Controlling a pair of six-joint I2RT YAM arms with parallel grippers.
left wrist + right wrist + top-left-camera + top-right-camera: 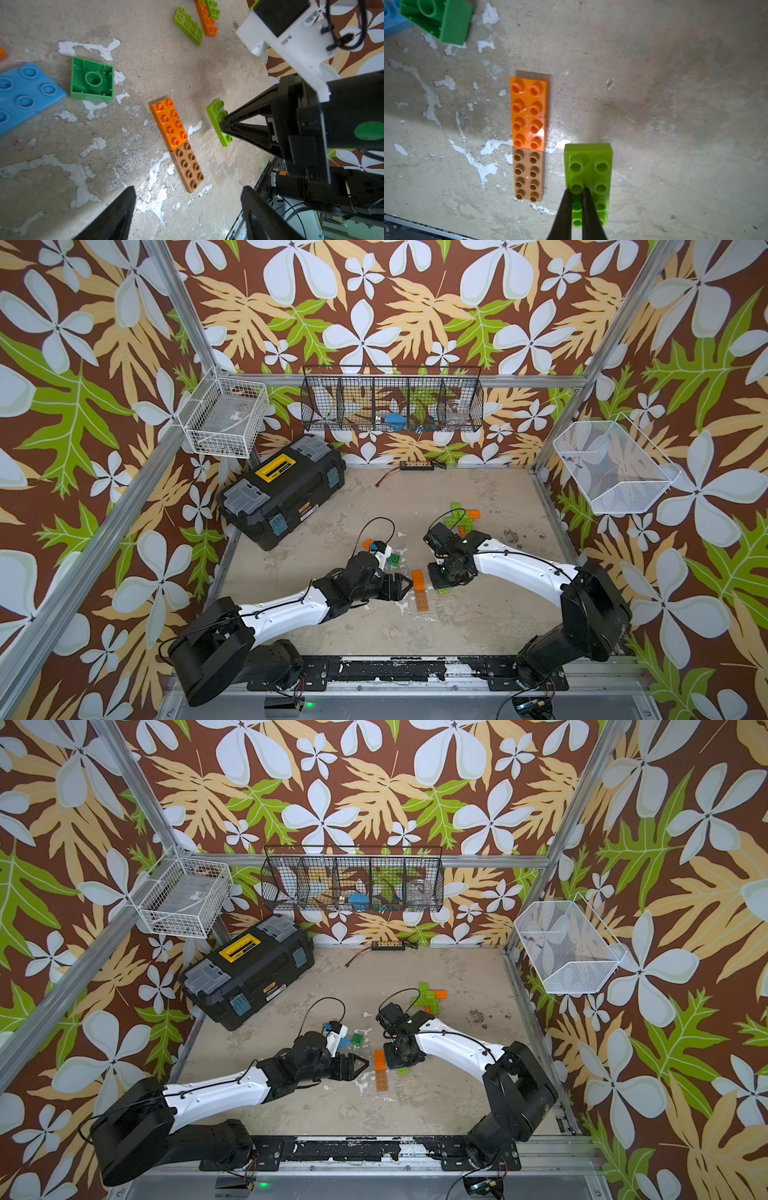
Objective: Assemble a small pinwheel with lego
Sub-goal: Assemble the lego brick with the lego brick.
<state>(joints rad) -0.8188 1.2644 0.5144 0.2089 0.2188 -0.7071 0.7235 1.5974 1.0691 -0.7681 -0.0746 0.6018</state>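
The job looks to be at an early stage, though a pinwheel-like cross of bricks already lies on the table [478, 614]. The orange brick [528, 113] lies flat, studs up, with a tan brick [527, 176] touching its end, so the two make one straight strip. Whether they are locked together I cannot tell.

The right gripper [577, 189] is pinched narrow on a lime green brick [591, 166], its tips over one row of studs. That brick sits just beside the orange brick's tan neighbour, parallel to the strip and apparently a little off the table. The left gripper [188, 189] stands wide and empty, near the tan end.

A dark green square [92, 80] lies upside down near the orange brick, with a blue plate [25, 93] just beyond it. The cross of lime and orange bricks [461, 516] lies well apart from the orange brick, toward the back wall.

As I judge it, the crossing arms and the hub are all left to do on the orange and tan strip.
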